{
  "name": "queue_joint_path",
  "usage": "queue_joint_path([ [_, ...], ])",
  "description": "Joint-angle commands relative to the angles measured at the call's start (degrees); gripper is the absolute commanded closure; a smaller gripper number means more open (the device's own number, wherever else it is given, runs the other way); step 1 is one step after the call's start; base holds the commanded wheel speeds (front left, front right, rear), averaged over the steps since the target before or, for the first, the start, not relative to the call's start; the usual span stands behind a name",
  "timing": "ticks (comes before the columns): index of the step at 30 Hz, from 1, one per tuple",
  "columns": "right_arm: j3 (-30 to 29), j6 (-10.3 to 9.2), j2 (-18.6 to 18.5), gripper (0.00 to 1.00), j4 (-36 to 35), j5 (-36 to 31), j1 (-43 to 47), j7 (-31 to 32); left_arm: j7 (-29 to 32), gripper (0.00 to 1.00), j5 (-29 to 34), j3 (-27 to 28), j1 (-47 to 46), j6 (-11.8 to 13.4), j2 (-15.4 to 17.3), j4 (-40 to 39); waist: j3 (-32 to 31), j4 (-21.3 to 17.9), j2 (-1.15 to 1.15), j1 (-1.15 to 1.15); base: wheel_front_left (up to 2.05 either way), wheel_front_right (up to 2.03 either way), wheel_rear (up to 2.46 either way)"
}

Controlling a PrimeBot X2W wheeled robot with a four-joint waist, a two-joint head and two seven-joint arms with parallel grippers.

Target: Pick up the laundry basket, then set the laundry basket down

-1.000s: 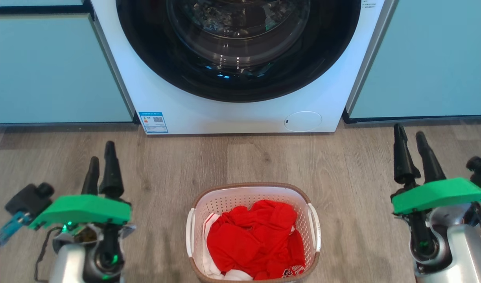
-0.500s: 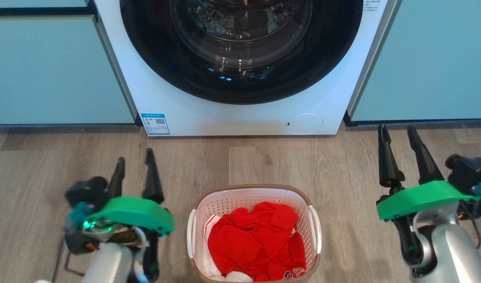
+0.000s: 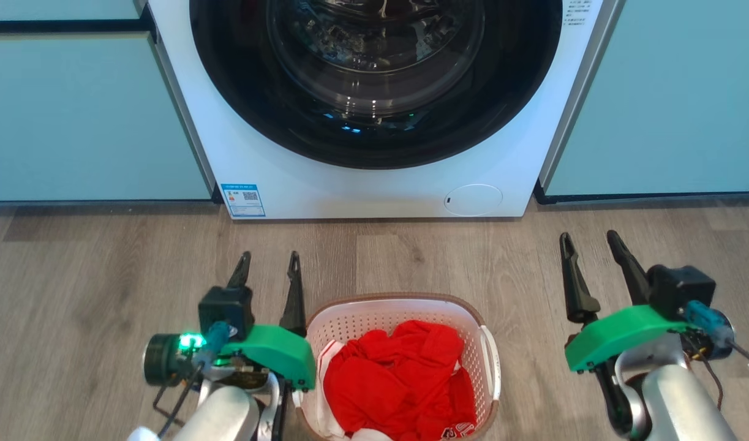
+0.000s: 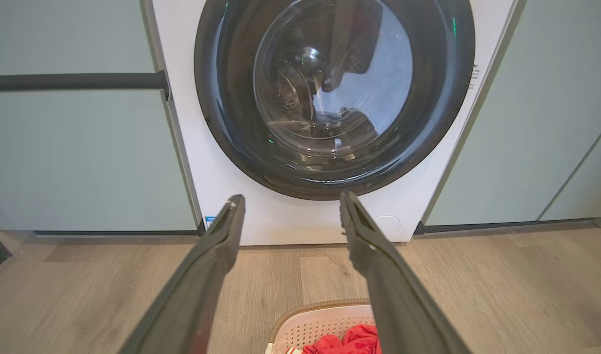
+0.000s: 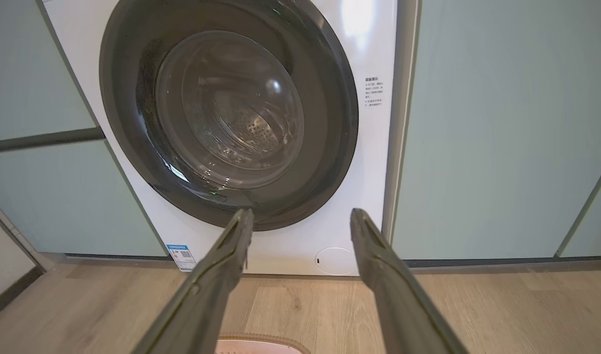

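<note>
The laundry basket [image 3: 356, 312], white perforated plastic with a brown rim and white side handles, stands on the wood floor at the bottom middle of the head view, holding red clothes [image 3: 398, 380]. My left gripper [image 3: 270, 260] is open just beyond the basket's left side, its green wrist cover overlapping the left handle. My right gripper [image 3: 588, 240] is open well to the right of the basket, apart from it. In the left wrist view the basket [image 4: 310, 319] shows low between my open fingers [image 4: 216, 255]. The right wrist view catches the basket's rim [image 5: 261, 340] at the bottom edge.
A white front-loading washer [image 3: 374, 184] with a shut dark round door [image 3: 374, 79] stands straight ahead. Pale teal cabinet fronts [image 3: 86, 116] flank it on both sides. Grey wood floor [image 3: 74, 275] lies open between washer and basket.
Both arms have swung inward toward the basket; the left gripper has come from far left to right beside its left handle. The head view has tipped up slightly. Both grippers have stayed open.
</note>
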Motion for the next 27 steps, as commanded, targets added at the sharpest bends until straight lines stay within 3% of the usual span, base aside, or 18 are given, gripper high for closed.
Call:
queue_joint_path([
  [1,1.29,0.32,-0.81,0.00,-1.40,-2.32,-3.19,-0.91,-1.13,0.00,1.65,0.65,-4.17,0.46,0.90,-1.22,-0.14,-0.01,0.00,0.00,0.00,0.00,0.00],
  [10,3.19,0.35,-0.88,0.00,-0.79,-8.52,-3.89,-2.43,-2.65,0.00,4.27,1.88,-3.88,0.14,-0.77,-3.06,-0.35,-0.12,0.00,0.00,0.00,0.00,0.00],
  [21,4.00,0.38,-0.68,0.00,-5.78,-13.11,-3.71,-4.12,-4.33,0.00,7.87,10.36,-1.55,-4.45,-4.96,-6.70,-0.18,-0.02,0.00,0.00,0.00,0.00,0.00],
  [27,4.12,0.40,-0.54,0.00,-6.89,-17.04,-3.07,-5.12,-5.33,0.00,13.16,12.91,-1.15,-5.17,-5.94,-7.25,-0.27,0.02,0.00,0.00,0.00,0.00,0.00],
])
